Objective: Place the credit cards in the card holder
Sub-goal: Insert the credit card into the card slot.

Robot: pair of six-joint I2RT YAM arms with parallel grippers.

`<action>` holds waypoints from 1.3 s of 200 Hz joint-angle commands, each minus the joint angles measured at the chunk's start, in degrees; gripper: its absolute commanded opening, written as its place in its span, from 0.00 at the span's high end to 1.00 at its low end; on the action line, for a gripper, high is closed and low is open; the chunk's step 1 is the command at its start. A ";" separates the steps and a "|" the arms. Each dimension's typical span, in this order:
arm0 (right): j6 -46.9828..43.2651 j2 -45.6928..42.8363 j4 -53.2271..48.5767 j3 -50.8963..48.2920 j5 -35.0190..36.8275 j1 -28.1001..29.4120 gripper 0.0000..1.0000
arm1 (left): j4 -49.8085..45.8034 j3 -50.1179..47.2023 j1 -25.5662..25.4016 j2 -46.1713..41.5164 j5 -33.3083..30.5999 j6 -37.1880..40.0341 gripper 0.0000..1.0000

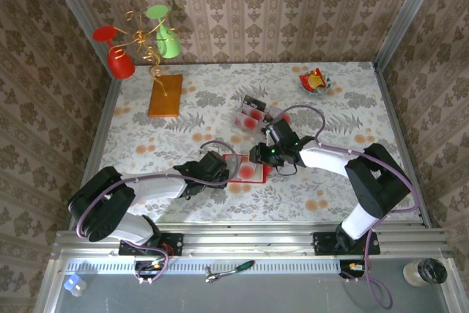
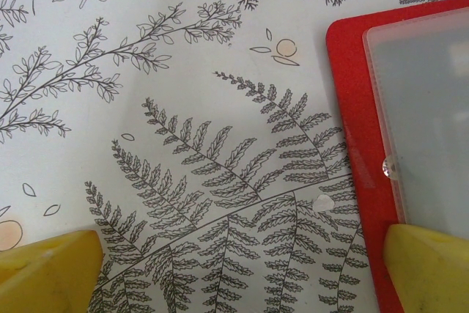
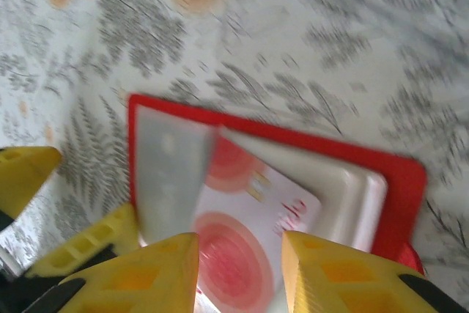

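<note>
Table (image 1: 330, 188): fern-print covering
Front centre: red card holder (image 1: 251, 173), lying open
Middle: credit cards (image 1: 251, 115)
Far side: snack wrapper (image 1: 314, 80), orange-brown block (image 1: 165, 95)

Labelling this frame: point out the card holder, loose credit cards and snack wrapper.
card holder (image 2: 353, 108), left wrist view, red border.
credit cards (image 1: 252, 114), top view, pile's middle.
snack wrapper (image 1: 314, 80), top view, its centre.

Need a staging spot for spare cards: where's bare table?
Free: far strip between orange-brown block and snack wrapper; left side nearward of the block; right side between wrapper and right arm. Crowded: centre, left end effector and right end effector at the card holder, credit cards just beyond.
</note>
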 commanded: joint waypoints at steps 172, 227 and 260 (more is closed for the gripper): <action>4.94 3.02 4.11 -3.60 2.65 2.14 0.63 | -0.77 -0.72 0.07 1.12 0.34 0.19 0.00; 4.89 0.17 3.47 -4.83 3.28 2.14 0.63 | -0.59 -0.81 0.11 1.26 0.41 0.11 0.00; 5.03 1.15 3.20 -4.40 2.92 2.17 0.64 | -0.59 -0.81 0.09 1.39 0.51 0.11 0.00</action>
